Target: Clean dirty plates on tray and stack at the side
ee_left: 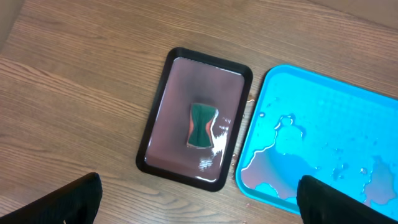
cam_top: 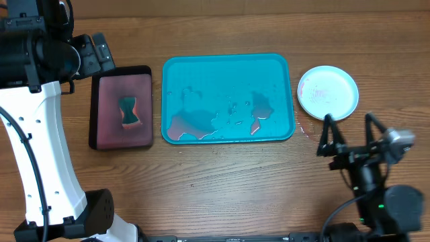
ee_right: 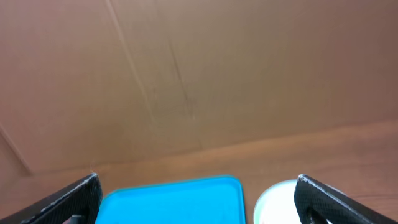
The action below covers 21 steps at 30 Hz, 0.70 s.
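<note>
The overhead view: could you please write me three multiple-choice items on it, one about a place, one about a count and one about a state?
1. Where does the white plate lie relative to the teal tray? A) inside it B) beside it, on the right arm's side C) beneath it
2. How many plates lie in the tray? A) none B) two C) three
3. What is the tray's floor like? A) dry B) wet with puddles C) covered by a cloth
Answers: 1 B, the plate rests on the table past the tray's rim. 2 A, only water shows in it. 3 B, pools spread over its floor.
</note>
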### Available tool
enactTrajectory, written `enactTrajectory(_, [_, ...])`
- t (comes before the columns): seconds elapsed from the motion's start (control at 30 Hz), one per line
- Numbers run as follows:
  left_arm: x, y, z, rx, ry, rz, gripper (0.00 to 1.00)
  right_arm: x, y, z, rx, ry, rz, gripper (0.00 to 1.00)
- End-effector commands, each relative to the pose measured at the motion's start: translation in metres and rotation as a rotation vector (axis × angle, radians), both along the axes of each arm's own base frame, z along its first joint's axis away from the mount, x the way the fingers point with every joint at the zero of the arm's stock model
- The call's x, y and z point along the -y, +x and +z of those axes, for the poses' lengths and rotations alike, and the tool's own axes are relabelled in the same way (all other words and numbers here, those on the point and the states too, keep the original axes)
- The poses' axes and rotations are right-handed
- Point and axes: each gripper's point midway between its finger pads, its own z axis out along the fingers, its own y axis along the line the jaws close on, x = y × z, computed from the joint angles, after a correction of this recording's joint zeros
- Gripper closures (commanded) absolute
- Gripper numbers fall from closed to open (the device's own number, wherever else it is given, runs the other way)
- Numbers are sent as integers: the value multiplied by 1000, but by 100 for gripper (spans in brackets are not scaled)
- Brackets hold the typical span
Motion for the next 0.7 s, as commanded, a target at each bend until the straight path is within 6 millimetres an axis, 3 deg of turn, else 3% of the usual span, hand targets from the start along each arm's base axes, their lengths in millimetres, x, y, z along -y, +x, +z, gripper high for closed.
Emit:
enactTrajectory(0.0, [3,2,-1,1,-5,-4,0,-1,0,-35,33,-7,6,0])
enactTrajectory(0.13, [3,2,-1,1,-5,-4,0,-1,2,-65,72,-3,5,0])
enactTrajectory(0.37, [3,2,-1,1,-5,-4,0,7,5,-91,116,6,-44,0])
enactTrajectory(0.5, [3,2,-1,1,-5,-4,0,11,6,-98,86,4,-66,0])
enactTrajectory(0.67, [3,2,-1,1,-5,-4,0,1,6,-133,-56,-15,-7,0])
